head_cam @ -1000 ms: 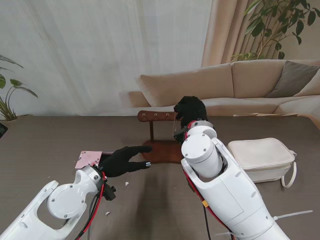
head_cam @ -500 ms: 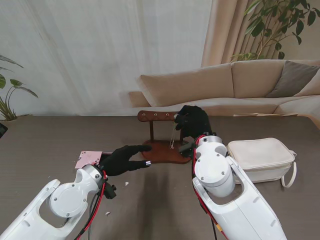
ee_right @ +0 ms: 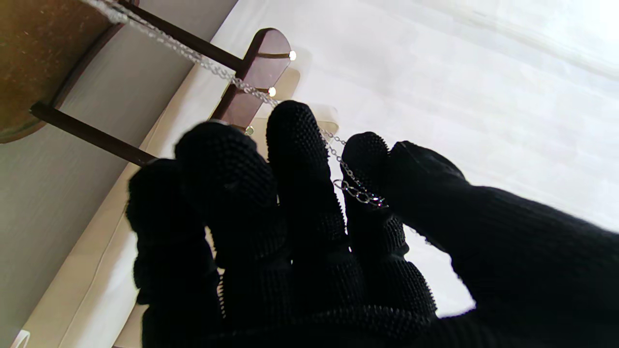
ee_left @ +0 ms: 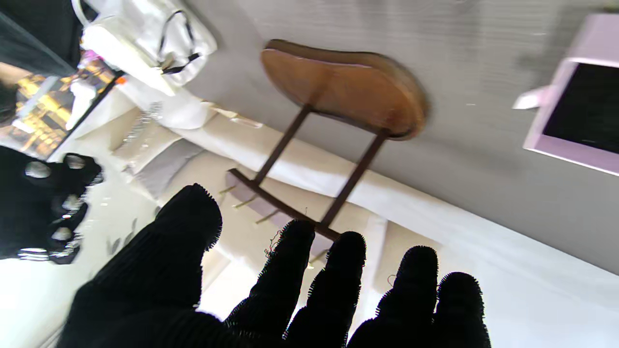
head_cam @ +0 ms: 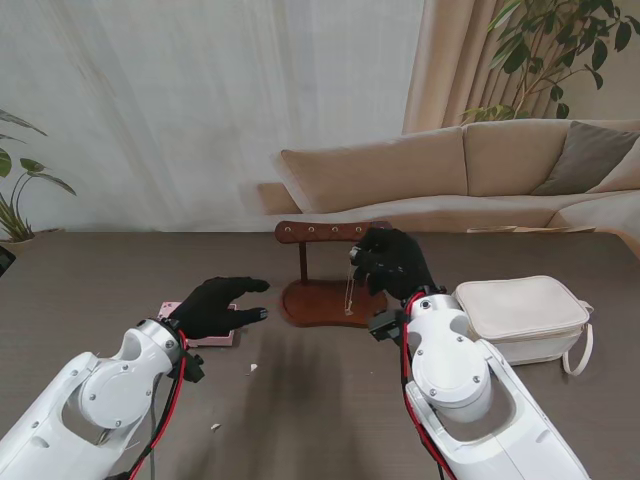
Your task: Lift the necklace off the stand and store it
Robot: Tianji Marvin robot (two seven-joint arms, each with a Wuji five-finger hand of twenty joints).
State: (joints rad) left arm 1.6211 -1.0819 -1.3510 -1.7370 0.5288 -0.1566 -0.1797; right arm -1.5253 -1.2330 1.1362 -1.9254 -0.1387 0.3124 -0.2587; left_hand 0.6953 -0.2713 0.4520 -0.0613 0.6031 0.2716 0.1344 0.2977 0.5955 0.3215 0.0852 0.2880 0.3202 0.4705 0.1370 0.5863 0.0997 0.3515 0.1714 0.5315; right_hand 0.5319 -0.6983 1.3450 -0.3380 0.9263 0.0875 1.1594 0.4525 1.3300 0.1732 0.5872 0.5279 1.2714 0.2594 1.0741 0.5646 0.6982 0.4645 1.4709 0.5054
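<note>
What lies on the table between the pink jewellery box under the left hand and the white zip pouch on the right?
In the stand view, the dark wooden necklace stand sits between the pink box and the white pouch, with the silver chain hanging from the right hand.

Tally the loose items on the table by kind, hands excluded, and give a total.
Dark wooden T-bar jewellery stand: 1
Thin silver chain necklace: 1
Pink open jewellery box: 1
Cream zipped pouch with strap: 1
Total: 4

No readable text, label, brand, number or sign shows in any view. Not every surface in sight is plain and unmarked.
</note>
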